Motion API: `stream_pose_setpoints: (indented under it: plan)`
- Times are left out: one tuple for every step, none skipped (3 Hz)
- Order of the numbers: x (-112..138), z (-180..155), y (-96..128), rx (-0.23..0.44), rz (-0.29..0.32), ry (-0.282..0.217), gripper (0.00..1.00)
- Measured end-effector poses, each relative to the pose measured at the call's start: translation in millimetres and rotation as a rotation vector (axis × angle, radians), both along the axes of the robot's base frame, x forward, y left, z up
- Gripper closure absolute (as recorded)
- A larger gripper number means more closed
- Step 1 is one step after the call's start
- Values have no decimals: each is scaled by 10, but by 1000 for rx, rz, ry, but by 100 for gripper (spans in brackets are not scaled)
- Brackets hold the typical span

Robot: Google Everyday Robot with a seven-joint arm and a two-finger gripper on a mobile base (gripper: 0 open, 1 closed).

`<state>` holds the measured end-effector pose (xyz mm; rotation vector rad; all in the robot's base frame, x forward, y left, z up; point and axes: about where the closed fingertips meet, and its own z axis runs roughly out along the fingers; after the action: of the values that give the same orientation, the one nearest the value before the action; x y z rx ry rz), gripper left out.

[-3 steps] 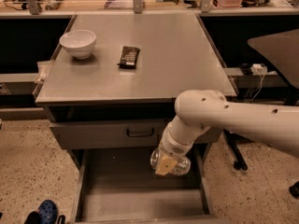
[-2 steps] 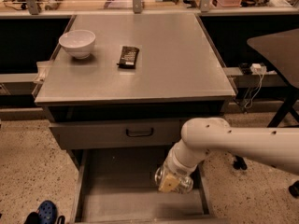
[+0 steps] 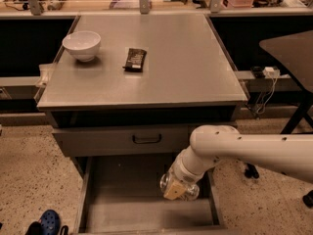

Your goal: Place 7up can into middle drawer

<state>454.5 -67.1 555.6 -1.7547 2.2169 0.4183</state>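
Gripper (image 3: 175, 192) pinching can (image 3: 166, 182); your drawer (image 3: 122, 202) floor just beneath, stretching left of it. Handled drawer front (image 3: 107, 141) just above; wrapper (image 3: 135, 59) and bowl (image 3: 81, 44) well above-left, on cabinet top (image 3: 186, 67).

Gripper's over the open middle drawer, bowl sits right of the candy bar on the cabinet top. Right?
No: the camera view shows the bowl left of the candy bar, not right. The rest holds: both sit on the cabinet top, and the gripper is over the open middle drawer.
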Motion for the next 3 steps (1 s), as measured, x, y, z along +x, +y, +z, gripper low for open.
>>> stream_pose_setpoints:
  plan:
    - [45, -295, 159, 43, 83, -3, 100]
    - [-12, -775, 288, 111, 175, -31, 100]
    - [-79, -1191, 373, 135, 239, -37, 100]
